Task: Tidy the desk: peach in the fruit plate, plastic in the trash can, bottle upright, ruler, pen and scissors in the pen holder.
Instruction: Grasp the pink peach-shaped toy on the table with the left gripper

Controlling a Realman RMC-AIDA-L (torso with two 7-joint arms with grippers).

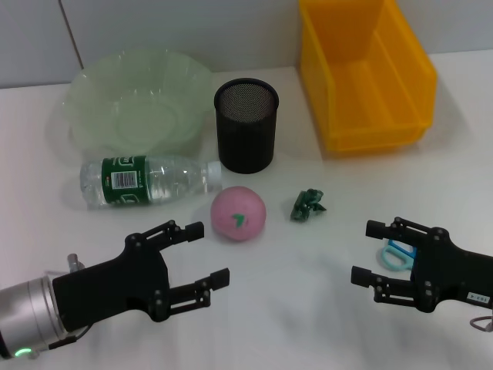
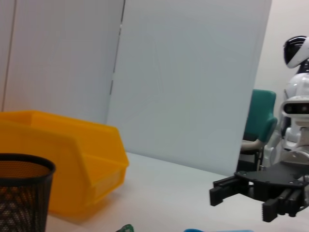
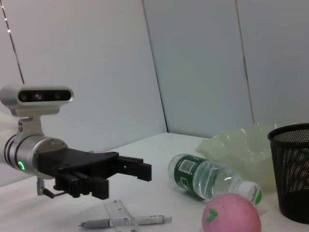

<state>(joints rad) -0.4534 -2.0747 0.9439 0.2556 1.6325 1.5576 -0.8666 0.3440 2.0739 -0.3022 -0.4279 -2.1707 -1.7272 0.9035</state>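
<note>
The black mesh pen holder (image 1: 246,126) stands upright in the middle of the white desk (image 1: 308,262), and everything else sits around it. Just to its left lies the pale green fruit plate (image 1: 139,100), with nothing in it. In front of the plate and beside the holder's base, the water bottle (image 1: 146,181) lies on its side, cap pointing toward the holder. The pink peach (image 1: 239,214) rests in front of the holder, near the bottle's cap. A crumpled green scrap of plastic (image 1: 308,204) lies to the right of the peach. To the holder's right sits the yellow bin (image 1: 366,73).

The left gripper (image 1: 206,254) hovers in front of the peach, well forward of the holder, its fingers spread wide and holding nothing. The right gripper (image 1: 368,253) hangs forward and right of the holder, also spread and empty, with blue scissor handles (image 1: 397,255) peeking out beside it. A ruler (image 3: 120,213) and pen (image 3: 125,222) lie under the left arm
</note>
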